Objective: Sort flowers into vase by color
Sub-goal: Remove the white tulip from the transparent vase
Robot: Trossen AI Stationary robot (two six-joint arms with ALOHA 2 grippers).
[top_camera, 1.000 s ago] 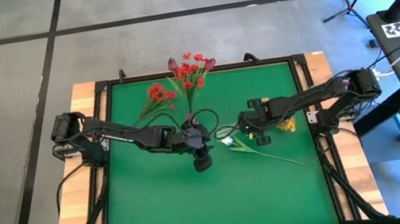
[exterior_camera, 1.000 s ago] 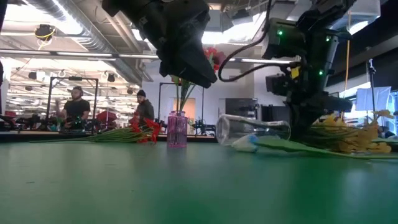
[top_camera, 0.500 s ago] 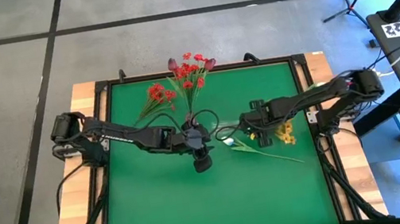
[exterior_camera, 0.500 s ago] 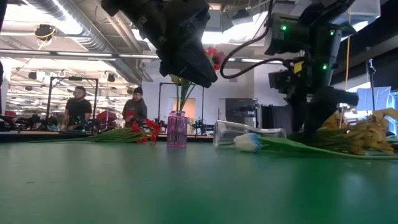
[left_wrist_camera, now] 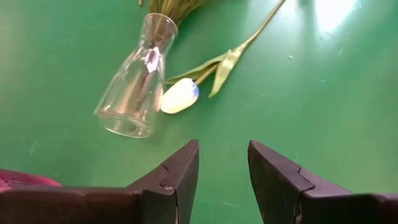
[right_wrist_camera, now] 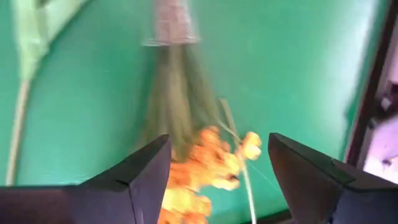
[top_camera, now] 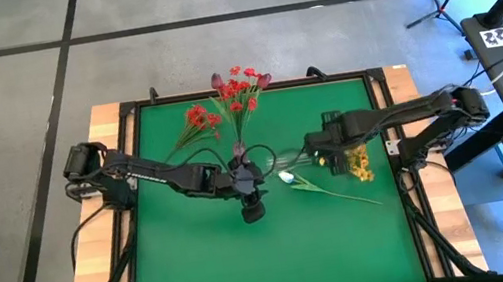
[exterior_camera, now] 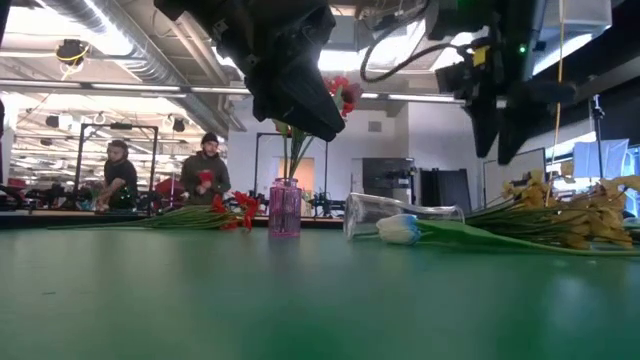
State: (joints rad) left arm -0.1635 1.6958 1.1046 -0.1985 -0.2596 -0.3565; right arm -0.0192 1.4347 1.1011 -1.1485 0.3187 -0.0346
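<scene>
Nearest in the low view, the bare green table (exterior_camera: 300, 310) runs back to a white bud (exterior_camera: 400, 229) lying on its side, its green stem (top_camera: 336, 193) trailing toward the right arm's side. Touching or just beside the bud lies a clear glass vase (left_wrist_camera: 135, 81), tipped over, with the stems of the yellow-orange spray (top_camera: 360, 161) seemingly in its mouth.

The left gripper (left_wrist_camera: 222, 163) hovers over the middle of the table, fingers spread and empty, looking down on the fallen vase and the bud. The right gripper (right_wrist_camera: 217, 165) hangs above the yellow-orange spray, its fingers also wide apart and holding nothing.

The step in hand looks like putting the yellow bunch into the toppled vase. To do it well, the right gripper should come straight down across the bundled stems near the vase mouth, not over the blossoms, and close gently: the stems are thin and would slip or splay. The glass is round and can roll, so the left gripper could steady its body first.

Farther back stands a pink vase (exterior_camera: 285, 208), upright, holding red sprays and maroon buds (top_camera: 239, 87). More red flowers (top_camera: 199, 120) lie flat on the cloth beside it. Beyond the table two people (exterior_camera: 160, 175) stand in the room
</scene>
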